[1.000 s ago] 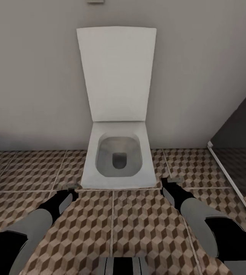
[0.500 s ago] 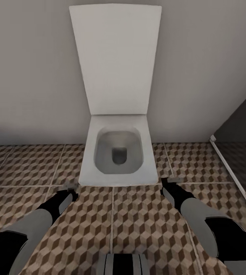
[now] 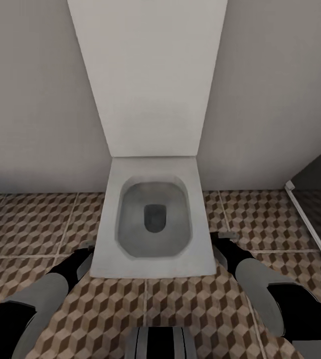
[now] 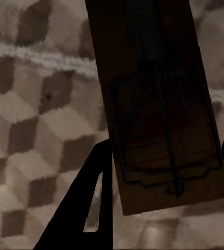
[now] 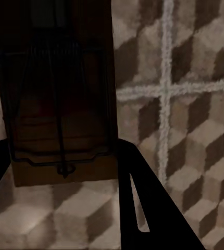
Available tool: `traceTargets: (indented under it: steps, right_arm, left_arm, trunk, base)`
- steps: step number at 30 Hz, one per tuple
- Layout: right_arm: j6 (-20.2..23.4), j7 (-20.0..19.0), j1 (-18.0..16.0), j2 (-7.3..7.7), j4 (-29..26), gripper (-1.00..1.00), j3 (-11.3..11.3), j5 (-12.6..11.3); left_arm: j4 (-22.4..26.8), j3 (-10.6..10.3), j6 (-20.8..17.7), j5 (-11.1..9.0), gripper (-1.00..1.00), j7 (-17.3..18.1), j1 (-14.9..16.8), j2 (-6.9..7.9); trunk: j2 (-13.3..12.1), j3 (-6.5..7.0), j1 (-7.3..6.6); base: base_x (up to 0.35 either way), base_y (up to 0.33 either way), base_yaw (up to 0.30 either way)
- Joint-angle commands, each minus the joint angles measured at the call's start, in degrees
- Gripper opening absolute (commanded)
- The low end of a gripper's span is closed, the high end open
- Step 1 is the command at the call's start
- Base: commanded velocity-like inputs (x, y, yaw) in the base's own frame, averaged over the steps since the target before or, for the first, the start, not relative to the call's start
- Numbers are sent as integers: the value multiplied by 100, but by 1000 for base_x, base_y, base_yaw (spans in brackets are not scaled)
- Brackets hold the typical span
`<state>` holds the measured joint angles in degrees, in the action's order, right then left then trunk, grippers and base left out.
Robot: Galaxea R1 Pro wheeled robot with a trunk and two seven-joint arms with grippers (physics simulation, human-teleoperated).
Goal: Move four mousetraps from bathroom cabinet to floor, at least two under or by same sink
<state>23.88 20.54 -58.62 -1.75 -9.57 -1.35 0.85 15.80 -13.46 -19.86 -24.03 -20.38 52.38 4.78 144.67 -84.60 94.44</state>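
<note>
In the left wrist view a dark-brown mousetrap [image 4: 159, 104] with a thin wire frame sits between the two dark fingers of my left gripper [image 4: 166, 148], which is shut on it above the cube-patterned bathroom floor [image 4: 28, 135]. My right gripper [image 5: 60, 151] is likewise shut on a second mousetrap [image 5: 60, 88]. From the head camera, the left gripper [image 3: 84, 249] and right gripper [image 3: 223, 239] hang low on either side of a white toilet. The cabinet and the sink are out of view.
The white square-edged toilet [image 3: 153, 219] with its raised lid [image 3: 148, 75] stands straight ahead against a grey wall [image 3: 31, 99]. A dark glass panel with a white frame [image 3: 310, 229] runs along the right. Patterned tiles [image 3: 31, 224] spread on both sides.
The head view has closed in on the toilet, which now looks larger and lower in the picture. Both arms hold the same pose with their traps.
</note>
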Motion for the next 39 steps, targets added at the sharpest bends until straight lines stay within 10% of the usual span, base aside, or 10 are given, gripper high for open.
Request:
traceTargets:
  steps: [1, 39]
  right_arm:
    - [37, 11, -1, -1, -10, -100, -14, -5]
    - [29, 46, -1, 25, -10, -100, -14, -6]
  left_arm:
    - [24, -53, -36, -38, -100, -58, 0, 5]
    - [63, -95, -9, -14, -100, -46, 0, 21]
  trunk:
    - [3, -27, 4]
    - [12, -182, 22]
  base:
    - [229, 0, 0]
    - [14, 0, 0]
